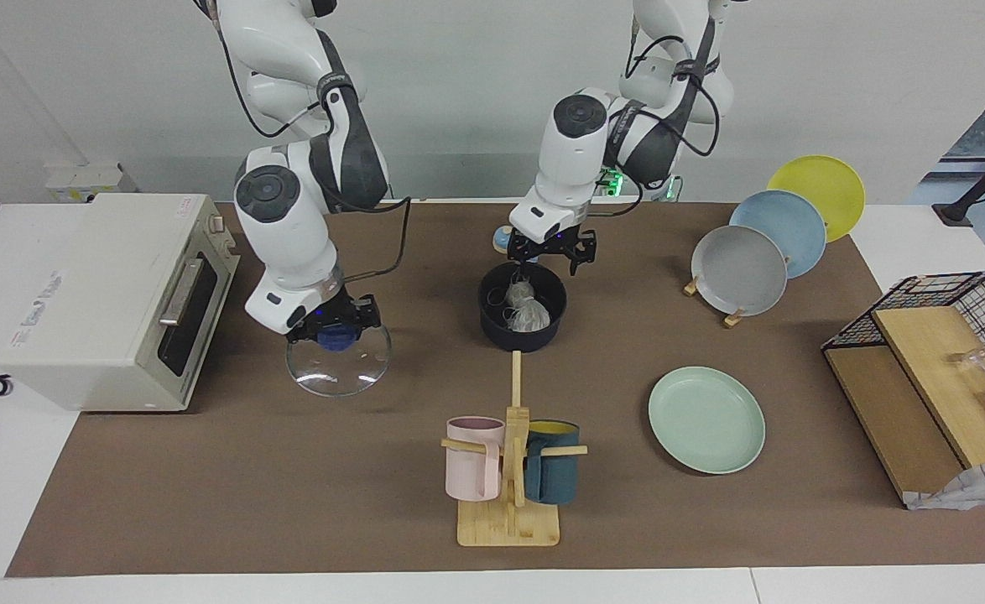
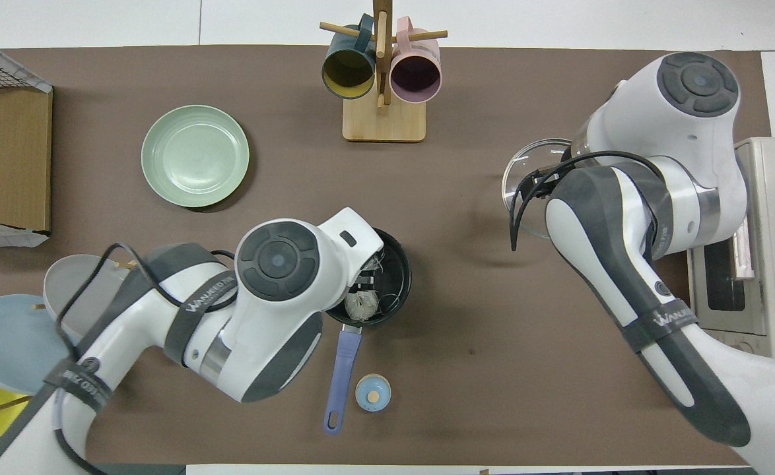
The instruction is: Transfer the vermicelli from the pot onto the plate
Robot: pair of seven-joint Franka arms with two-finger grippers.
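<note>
vermicelli (image 1: 526, 307) sits as a pale tangle inside the dark navy pot (image 1: 523, 327), which stands uncovered near the middle of the brown table mat (image 1: 291, 486), its long blue handle (image 2: 341, 379) pointing toward the robots' edge with a small blue knobbed cap (image 2: 372, 393) lying just beside it. left gripper (image 1: 553, 251) hangs over the pot's rim on the robots' side, jaws spread wide and holding nothing. mint-green plate (image 1: 706, 419) lies bare, farther from the robots than the pot and toward the left arm's end of the mat. right gripper (image 1: 330, 329) has its fingers clamped on the blue knob of the glass lid (image 1: 339, 369), which is held about level toward the right arm's end of the mat, in front of the toaster oven (image 1: 115, 298). wooden mug tree (image 1: 509, 470) with a pink and a dark teal mug stands near the mat's edge away from the robots. grey, blue and yellow plates lean in a rack (image 1: 761, 252) by the left arm's base.
</note>
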